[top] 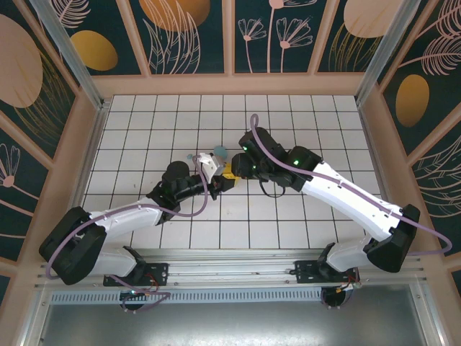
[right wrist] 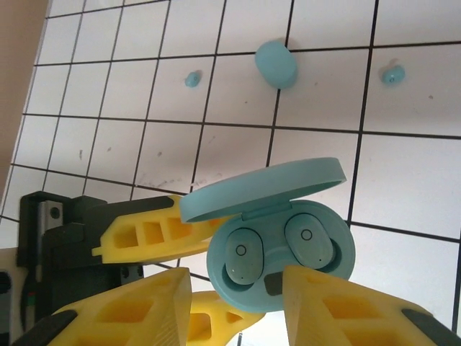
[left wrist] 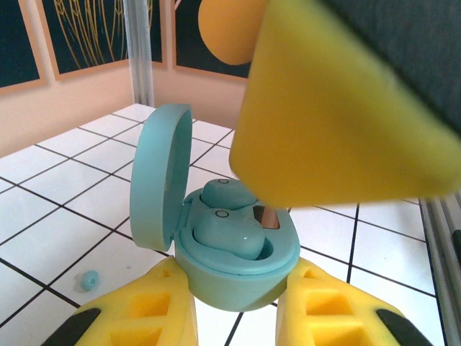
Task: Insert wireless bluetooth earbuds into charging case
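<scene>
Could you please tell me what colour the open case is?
Light turquoise; the case shows best from the right wrist.

Mostly plastic in here, folks. The fingers [left wrist: 137, 317] of the left pincer [left wrist: 236, 274] are matt yellow plastic, slightly grainy, with moulded pockets. Same stuff on the right pincer [right wrist: 234, 277]. The case [right wrist: 281, 288] clamped between the left ones is smooth light-blue plastic with a soft satin sheen, and the two earbuds [right wrist: 241, 256] seated in it look a touch glossier. Past the right pincer's tips, a second case [right wrist: 276, 63] and two loose buds [right wrist: 192, 79] have that same smooth finish. They lie on smooth white tiles [right wrist: 108, 137], dull-sheened and faintly scuffed.
</scene>
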{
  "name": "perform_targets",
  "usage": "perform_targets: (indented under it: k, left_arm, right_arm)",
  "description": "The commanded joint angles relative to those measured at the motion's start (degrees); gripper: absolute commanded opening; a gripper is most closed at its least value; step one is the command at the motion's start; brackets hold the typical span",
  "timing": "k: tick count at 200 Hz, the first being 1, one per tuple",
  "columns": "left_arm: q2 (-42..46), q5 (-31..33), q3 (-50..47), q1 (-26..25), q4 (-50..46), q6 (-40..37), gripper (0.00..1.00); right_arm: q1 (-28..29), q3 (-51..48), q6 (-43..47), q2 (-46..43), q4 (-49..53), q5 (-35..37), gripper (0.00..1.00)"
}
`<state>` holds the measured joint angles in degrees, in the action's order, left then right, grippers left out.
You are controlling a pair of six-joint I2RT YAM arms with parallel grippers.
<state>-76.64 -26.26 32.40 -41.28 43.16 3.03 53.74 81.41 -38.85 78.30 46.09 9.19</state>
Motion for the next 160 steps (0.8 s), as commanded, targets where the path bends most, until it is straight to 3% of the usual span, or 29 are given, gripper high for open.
perform_targets:
  k: [1,54,97,160]
  left_arm:
    - [1.93,0.69,-1.01,-0.22,-0.18,-1.32,0.06]
    - [3.72,-0.09,-1.56,-0.26,-2.02,-2.11,0.06]
    - [5.33,-1.07,-1.07,-0.29,-4.75,-4.12,0.06]
    - [6.62,-3.34,0.80,-0.27,-9.45,-7.91,0.06]
  right_arm:
    - [0.24,2.85,1.83,-2.25,-1.13,0.56,0.39]
    - [-1.50,5.21,3.75,-3.22,-3.27,-2.92,0.39]
    - [-6.70,3.27,4.53,-3.95,-5.00,-6.38,0.39]
    - [-10.40,-1.10,5.80,-2.65,-9.68,-13.11,0.25]
